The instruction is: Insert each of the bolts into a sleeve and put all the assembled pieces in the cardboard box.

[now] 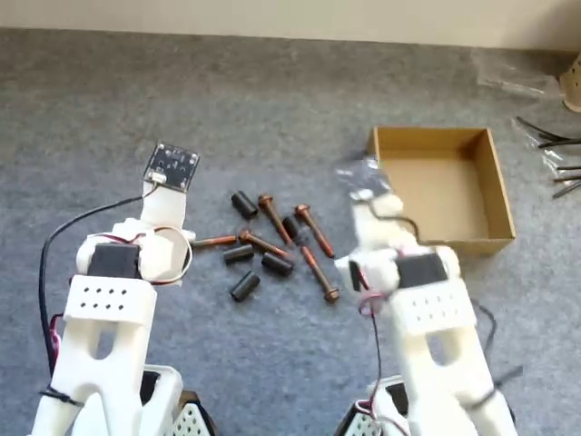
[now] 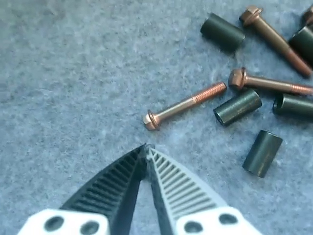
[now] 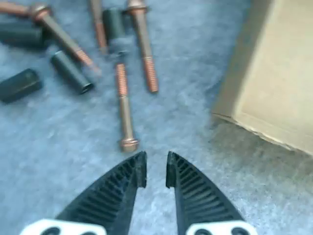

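No pieces assembled yet. Left jaws pinched together, empty, at flanged bolt (image 2: 183, 105) head: open first, grip mid-shank. Right jaws slightly parted, empty; should fetch a sleeve (image 3: 71, 72).

Our left arm (image 1: 113, 300) and right arm (image 1: 427, 300) stand side by side, both stretched forward with the wrists tilted down. Our left gripper (image 2: 146, 148) has its ribbed fingertips pressed together on nothing. Our right gripper (image 3: 155, 169) has a narrow gap between its fingers and holds nothing.
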Tool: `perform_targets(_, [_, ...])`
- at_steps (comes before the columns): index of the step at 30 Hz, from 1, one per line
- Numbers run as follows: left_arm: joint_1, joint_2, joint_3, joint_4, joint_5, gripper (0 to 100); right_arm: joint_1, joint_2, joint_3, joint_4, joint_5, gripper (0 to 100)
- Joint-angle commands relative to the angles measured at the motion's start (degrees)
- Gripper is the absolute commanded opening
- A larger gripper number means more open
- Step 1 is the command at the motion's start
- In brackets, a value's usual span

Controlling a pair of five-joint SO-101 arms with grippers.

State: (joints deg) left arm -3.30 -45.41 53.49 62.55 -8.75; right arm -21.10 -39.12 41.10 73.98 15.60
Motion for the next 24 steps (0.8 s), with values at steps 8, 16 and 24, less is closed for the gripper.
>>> perform_targets(8, [-7.25, -0.13, 1.45, -2.90, 0.53, 1, -9.10, 25.71, -23.87, 4.18, 6.15, 8.4])
perform_targets(16, [-9.80, -0.22, 3.82, -3.34, 0.53, 1, -16.57, 30.37, -24.57, 3.65, 13.36, 21.9])
perform_targets(24, [-12.00, 0.04, 4.09, -4.75, 0.53, 1, -21.85, 37.23, -24.31, -4.35, 14.59, 21.6])
